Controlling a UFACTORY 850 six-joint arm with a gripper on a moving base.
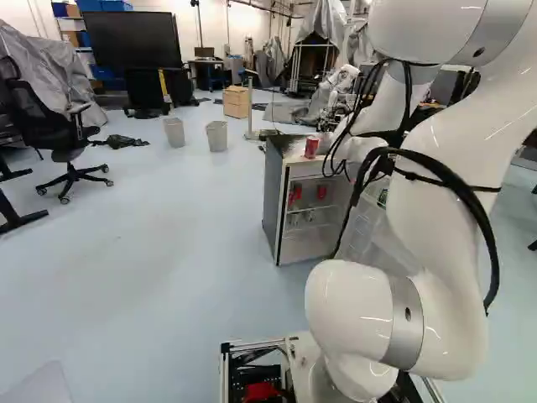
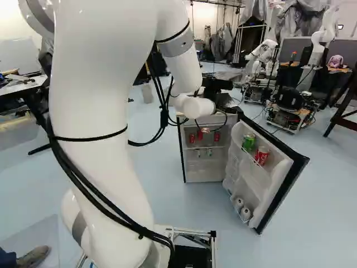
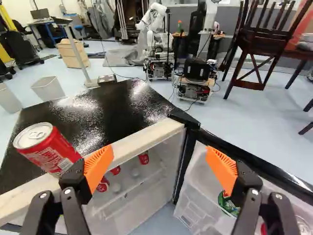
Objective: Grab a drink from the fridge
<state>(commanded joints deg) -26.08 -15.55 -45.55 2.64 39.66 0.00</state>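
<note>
Hovering spread, the black 2-fingered gripper [image 3: 160, 148] has the red metal can [image 3: 51, 150] atop the black fridge [image 3: 105, 110] beside it, opposite the white-lined door [image 2: 280, 178].

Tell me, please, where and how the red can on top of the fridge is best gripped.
Around the middle of its round side, I'd say: the red can stands upright near the fridge top's front edge, its wall uncovered. Bring the open gripper in level from the front, one finger either side.
</note>
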